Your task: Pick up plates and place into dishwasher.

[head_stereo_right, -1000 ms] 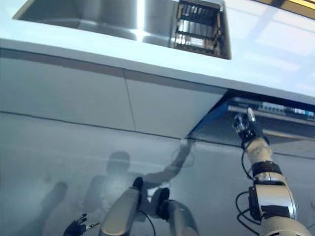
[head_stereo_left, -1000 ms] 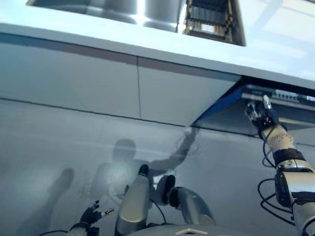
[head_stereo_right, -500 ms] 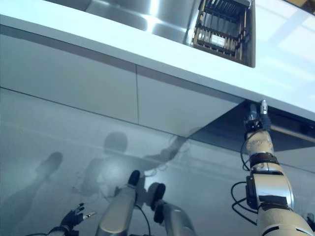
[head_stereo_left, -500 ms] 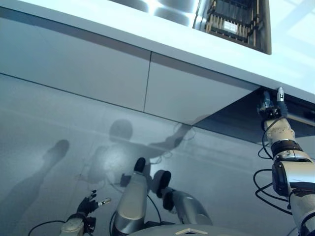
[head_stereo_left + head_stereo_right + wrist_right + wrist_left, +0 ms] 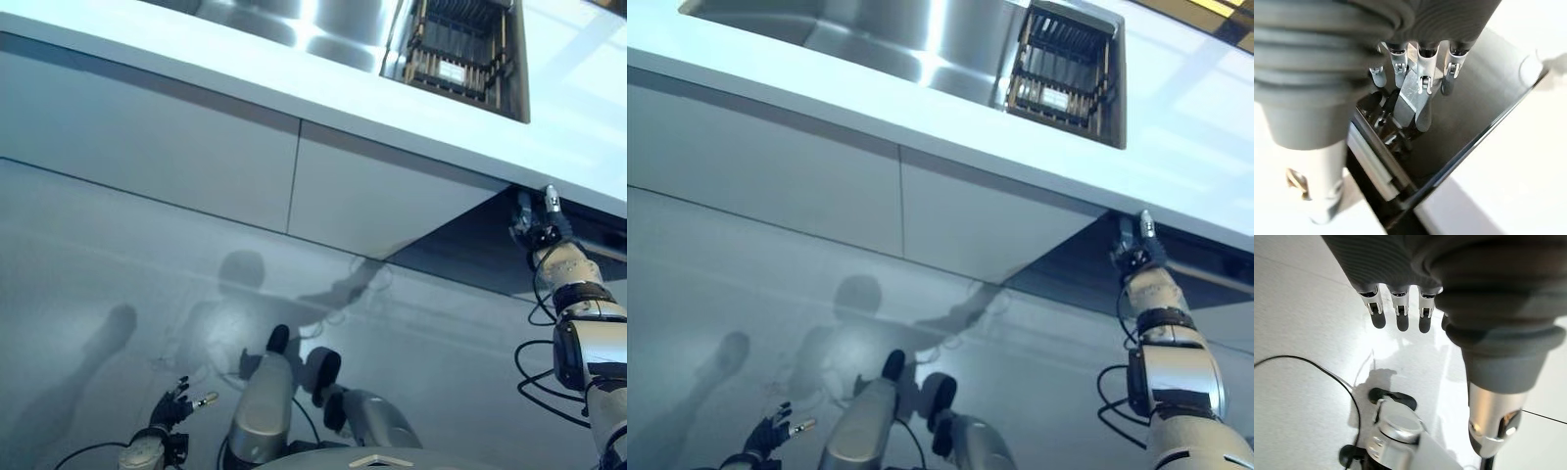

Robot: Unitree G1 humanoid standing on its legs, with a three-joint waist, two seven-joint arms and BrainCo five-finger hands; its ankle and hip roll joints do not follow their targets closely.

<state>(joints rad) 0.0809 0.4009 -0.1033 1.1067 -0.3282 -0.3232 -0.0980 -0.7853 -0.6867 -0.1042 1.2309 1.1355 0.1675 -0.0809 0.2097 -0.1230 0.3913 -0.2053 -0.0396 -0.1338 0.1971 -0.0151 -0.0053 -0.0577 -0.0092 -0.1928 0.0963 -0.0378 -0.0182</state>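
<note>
Since a second ago my right hand (image 5: pixel 537 217) has risen to the top edge of the dark dishwasher door (image 5: pixel 460 250) under the pale worktop (image 5: pixel 294 83), fingers straight and relaxed. Above sit the steel sink (image 5: pixel 901 39) and a dark slatted dish rack (image 5: pixel 1063 69); I cannot make out plates. My left hand (image 5: pixel 174 403) hangs open near the grey floor (image 5: pixel 98 264).

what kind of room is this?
Most likely a kitchen: a steel sink set in a white counter, a dish rack in it, and a closed dishwasher door below, where the right hand reaches.
</note>
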